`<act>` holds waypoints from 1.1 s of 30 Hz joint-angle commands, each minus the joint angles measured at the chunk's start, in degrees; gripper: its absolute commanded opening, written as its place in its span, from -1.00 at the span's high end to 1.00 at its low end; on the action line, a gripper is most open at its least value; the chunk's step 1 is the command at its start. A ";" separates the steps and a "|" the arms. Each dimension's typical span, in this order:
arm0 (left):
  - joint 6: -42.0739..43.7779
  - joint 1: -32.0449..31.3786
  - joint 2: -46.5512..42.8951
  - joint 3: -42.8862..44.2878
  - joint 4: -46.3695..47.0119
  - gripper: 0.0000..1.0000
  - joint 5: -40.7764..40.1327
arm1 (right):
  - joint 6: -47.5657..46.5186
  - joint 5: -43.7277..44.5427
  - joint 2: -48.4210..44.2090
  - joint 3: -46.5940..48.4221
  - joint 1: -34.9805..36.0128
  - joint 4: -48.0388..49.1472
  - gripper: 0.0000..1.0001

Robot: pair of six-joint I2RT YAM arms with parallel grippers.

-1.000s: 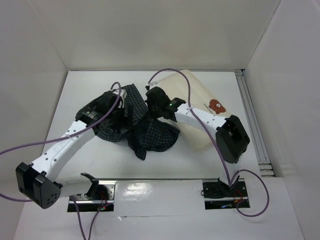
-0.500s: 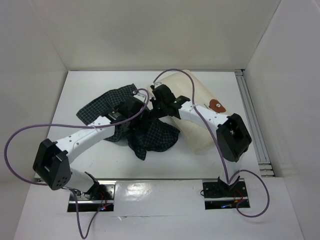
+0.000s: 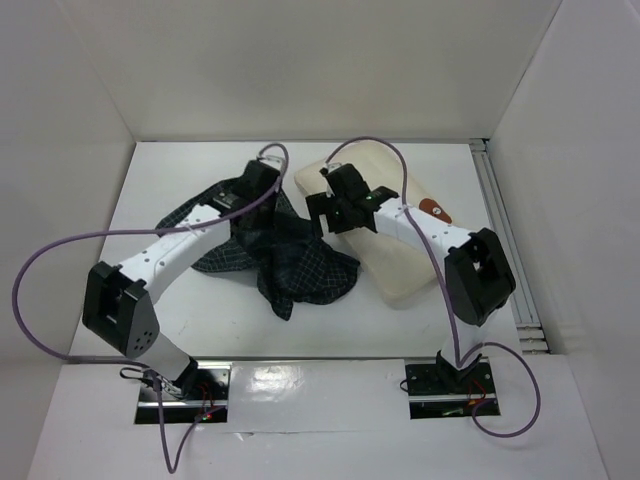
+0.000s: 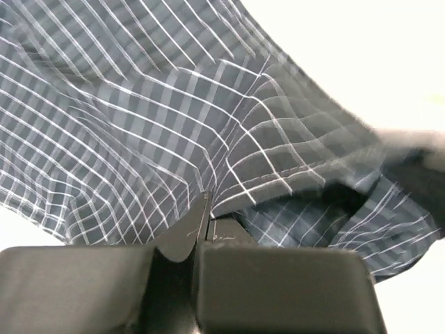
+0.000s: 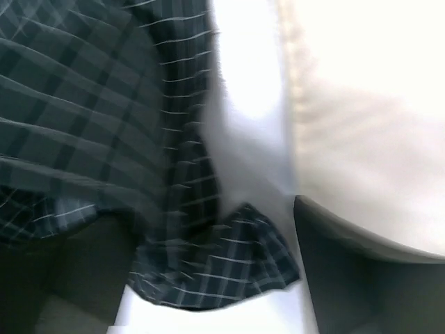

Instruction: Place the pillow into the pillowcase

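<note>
Left fingers (image 4: 285,292) farther along crumpled pillowcase (image 3: 310,275)

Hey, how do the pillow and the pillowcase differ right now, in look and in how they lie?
The pillow is cream with a small brown bear print; the pillowcase is dark with a fine white grid. The pillow lies flat and plump on the right; the pillowcase is thin and crumpled to its left. Both rest on the table, the pillow not yet inside the pillowcase.
</note>
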 commanded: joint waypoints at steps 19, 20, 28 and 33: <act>-6.28 8.12 4.24 18.13 -14.62 1.00 3.52 | 0.03 9.20 14.81 16.00 -9.66 -6.59 -0.97; -6.28 9.69 4.24 18.13 -15.22 1.00 3.52 | -0.50 7.80 10.09 12.59 -9.66 -6.06 -0.97; -5.75 13.92 7.13 21.29 -15.23 1.00 6.07 | 0.02 10.07 -11.92 1.75 -9.14 -9.73 -0.99; -5.23 15.42 9.24 25.24 -15.23 1.00 8.70 | 0.55 11.65 -17.37 -2.28 -9.14 -14.41 -0.99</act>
